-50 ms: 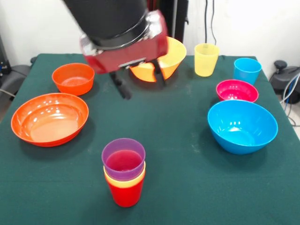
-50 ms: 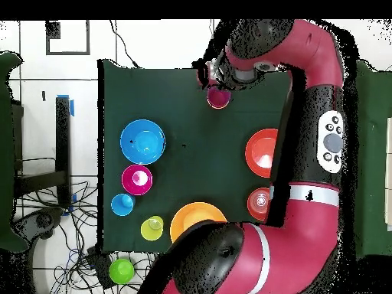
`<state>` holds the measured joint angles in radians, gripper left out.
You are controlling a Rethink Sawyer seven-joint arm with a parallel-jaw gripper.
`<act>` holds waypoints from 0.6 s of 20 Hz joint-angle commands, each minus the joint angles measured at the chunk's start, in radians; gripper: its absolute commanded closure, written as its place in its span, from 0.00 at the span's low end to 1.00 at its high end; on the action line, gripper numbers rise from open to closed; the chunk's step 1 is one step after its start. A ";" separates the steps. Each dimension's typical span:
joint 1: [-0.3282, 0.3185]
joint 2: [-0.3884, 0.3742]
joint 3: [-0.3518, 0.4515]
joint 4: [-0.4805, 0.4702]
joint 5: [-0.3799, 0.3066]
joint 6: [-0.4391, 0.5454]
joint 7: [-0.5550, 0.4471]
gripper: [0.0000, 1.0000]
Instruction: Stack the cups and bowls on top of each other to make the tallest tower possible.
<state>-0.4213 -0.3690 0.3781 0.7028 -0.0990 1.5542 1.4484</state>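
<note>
tower: purple cup nesting in yellow-orange in red, standing upright at near centre of green table | gripper: hanging high near the tower, fingers spread, holding nothing | bowls sitting around

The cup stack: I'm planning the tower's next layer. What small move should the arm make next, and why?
Probably swing the gripper, open and empty, toward the blue cup: the stack already holds red, yellow-orange and purple cups, and the blue one stands loose and upright.

Five cups and five bowls on the table.
</note>
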 commanded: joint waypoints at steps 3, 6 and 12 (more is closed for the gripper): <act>0.037 -0.068 -0.042 0.303 0.037 -0.106 0.190 0.00; 0.050 -0.078 -0.060 0.350 0.031 -0.139 0.202 0.00; 0.075 -0.117 -0.092 0.486 0.037 -0.205 0.244 0.00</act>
<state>-0.3810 -0.4682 0.3228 0.9621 -0.0585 1.4541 1.4959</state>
